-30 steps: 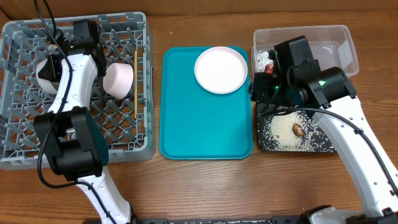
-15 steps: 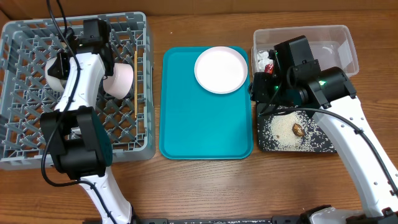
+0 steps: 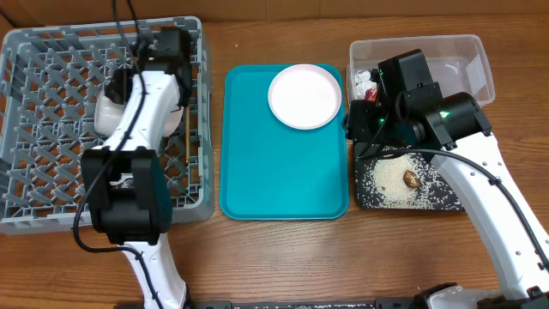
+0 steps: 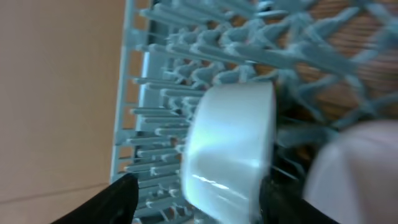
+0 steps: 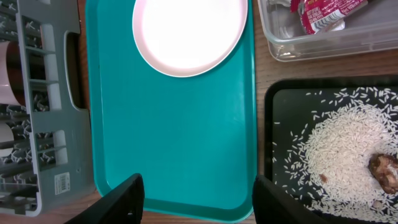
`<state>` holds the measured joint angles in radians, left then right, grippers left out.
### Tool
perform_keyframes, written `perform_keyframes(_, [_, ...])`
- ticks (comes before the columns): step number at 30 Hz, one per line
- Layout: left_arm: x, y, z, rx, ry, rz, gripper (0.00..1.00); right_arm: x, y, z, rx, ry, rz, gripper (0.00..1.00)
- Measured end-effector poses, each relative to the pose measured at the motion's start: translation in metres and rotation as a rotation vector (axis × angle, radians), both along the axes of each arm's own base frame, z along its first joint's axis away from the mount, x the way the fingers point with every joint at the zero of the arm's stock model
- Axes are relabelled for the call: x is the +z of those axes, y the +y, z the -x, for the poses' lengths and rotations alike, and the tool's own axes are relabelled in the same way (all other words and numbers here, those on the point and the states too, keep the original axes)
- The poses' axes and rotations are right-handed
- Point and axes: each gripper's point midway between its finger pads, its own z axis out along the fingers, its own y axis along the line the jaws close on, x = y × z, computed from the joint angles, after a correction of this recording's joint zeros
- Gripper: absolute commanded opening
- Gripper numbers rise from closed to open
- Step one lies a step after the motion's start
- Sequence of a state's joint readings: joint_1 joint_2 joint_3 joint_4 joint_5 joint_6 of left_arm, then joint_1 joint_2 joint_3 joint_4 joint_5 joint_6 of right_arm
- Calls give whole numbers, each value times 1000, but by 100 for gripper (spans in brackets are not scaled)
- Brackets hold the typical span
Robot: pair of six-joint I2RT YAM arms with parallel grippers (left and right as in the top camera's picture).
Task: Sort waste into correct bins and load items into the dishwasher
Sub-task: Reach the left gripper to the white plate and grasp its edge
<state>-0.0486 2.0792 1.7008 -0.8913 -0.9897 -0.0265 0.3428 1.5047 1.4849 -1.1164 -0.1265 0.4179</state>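
Lettering on the wrapper [image 5: 323, 14] is unreadable. My left end effector [image 4: 193, 199] spreads open around the cup [image 4: 227, 149] in the dish rack [image 3: 51, 103]; my right end effector [image 5: 196, 199] hangs open, empty, over the teal tray [image 5: 174, 137].

A wooden surface under even indoor light

The surface [image 3: 283, 257] is brown wood with a visible grain running left to right, lit evenly with soft, faint shadows. A flat teal tray [image 3: 283, 172] lies at its middle. In the left wrist view, a plain tan area [image 4: 56, 93] fills the left side, blurred and without detail.
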Motion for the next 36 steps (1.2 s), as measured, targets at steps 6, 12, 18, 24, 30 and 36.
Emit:
perform_keyframes(6, [26,-57,-5,-153,-97,303,69,0,0,0,-1,1,0,57])
perform_keyframes(12, [113,-179,-14,-539,-340,852,100,0,0,0,0,1,0,57])
perform_keyframes(18, [108,-281,-22,-768,-307,1140,100,0,0,0,-1,1,1,57])
perform_keyframes(24, [1,-319,-36,-569,-157,1214,88,0,0,0,0,-1,0,57])
perform_keyframes(30, [-93,-320,-30,-299,-49,1238,59,0,0,0,-1,-2,0,57])
perform_keyframes(36, [-130,-315,-18,-179,13,1232,42,0,0,-1,-1,-3,-1,57])
